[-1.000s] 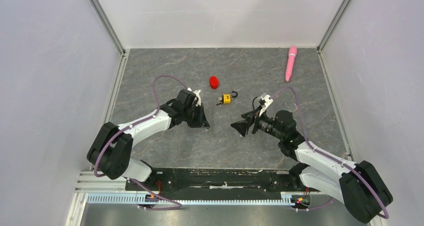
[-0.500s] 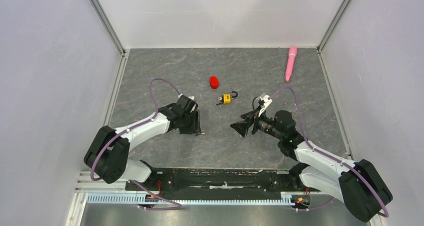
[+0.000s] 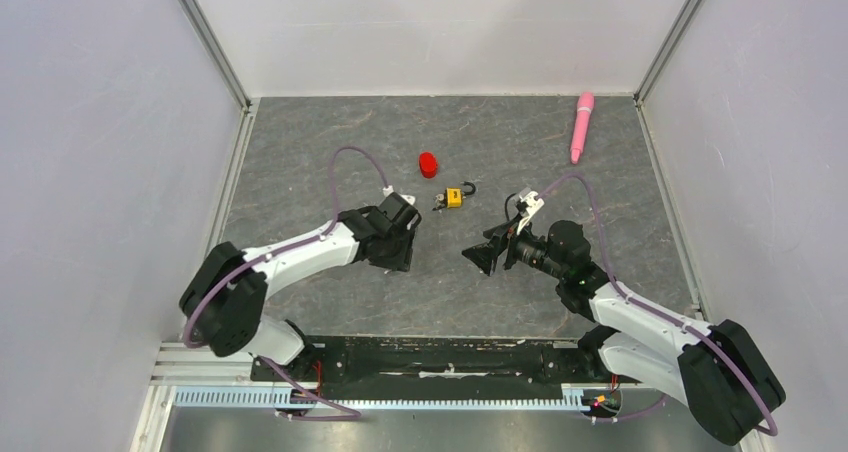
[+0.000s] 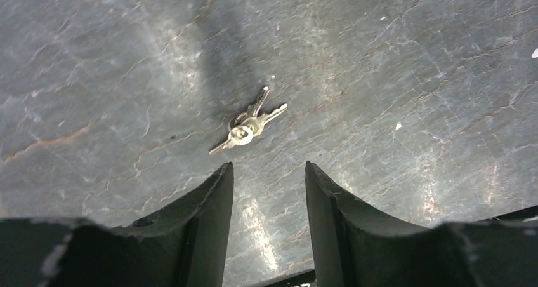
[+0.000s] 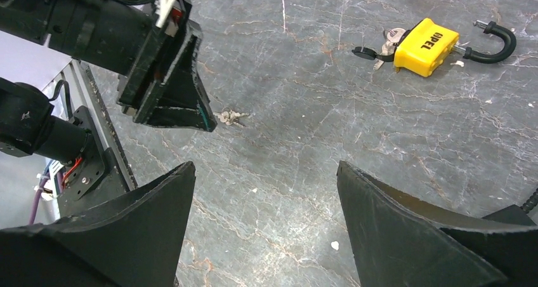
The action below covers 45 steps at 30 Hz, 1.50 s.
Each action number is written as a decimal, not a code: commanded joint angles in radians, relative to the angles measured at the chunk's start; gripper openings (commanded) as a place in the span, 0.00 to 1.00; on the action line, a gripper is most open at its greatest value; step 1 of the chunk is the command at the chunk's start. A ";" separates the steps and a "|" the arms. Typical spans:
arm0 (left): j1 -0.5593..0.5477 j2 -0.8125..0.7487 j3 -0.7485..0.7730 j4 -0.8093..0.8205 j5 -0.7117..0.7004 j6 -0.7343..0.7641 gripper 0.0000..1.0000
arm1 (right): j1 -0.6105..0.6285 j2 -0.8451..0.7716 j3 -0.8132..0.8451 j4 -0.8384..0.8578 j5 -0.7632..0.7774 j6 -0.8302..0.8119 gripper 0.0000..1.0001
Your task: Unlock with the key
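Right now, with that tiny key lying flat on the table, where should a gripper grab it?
Probably at the round head of the key, its widest part. Come straight down from above: it lies flat, so no side offers an edge. The left gripper, open, hovers nearest.

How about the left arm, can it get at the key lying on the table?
Probably yes: the key lies loose on the table just ahead of the left gripper, jaws apart, nothing between them.
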 commanded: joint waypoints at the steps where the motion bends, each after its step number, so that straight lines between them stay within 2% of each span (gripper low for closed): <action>1: -0.012 0.080 0.063 -0.008 -0.022 0.103 0.50 | 0.004 -0.025 0.025 0.003 0.013 -0.028 0.84; 14: -0.009 0.258 0.129 -0.029 -0.073 0.167 0.45 | 0.004 -0.030 0.023 -0.011 0.016 -0.039 0.84; 17: -0.009 0.280 0.133 -0.032 -0.049 0.169 0.34 | 0.004 -0.031 0.024 -0.014 0.016 -0.039 0.84; 21: -0.009 0.265 0.126 -0.028 -0.022 0.167 0.06 | 0.004 -0.030 0.027 -0.015 0.018 -0.039 0.84; 23: -0.009 0.231 0.118 -0.021 -0.003 0.164 0.02 | 0.004 -0.030 0.028 -0.014 0.012 -0.037 0.84; 37: -0.008 -0.123 -0.044 0.232 0.308 0.100 0.02 | 0.027 0.021 0.028 0.111 -0.076 0.065 0.82; 41: -0.009 -0.191 -0.077 0.330 0.403 0.069 0.02 | 0.040 0.043 0.008 0.222 -0.136 0.128 0.80; 45: -0.009 -0.235 -0.097 0.408 0.480 0.031 0.02 | 0.044 0.072 -0.005 0.330 -0.182 0.200 0.73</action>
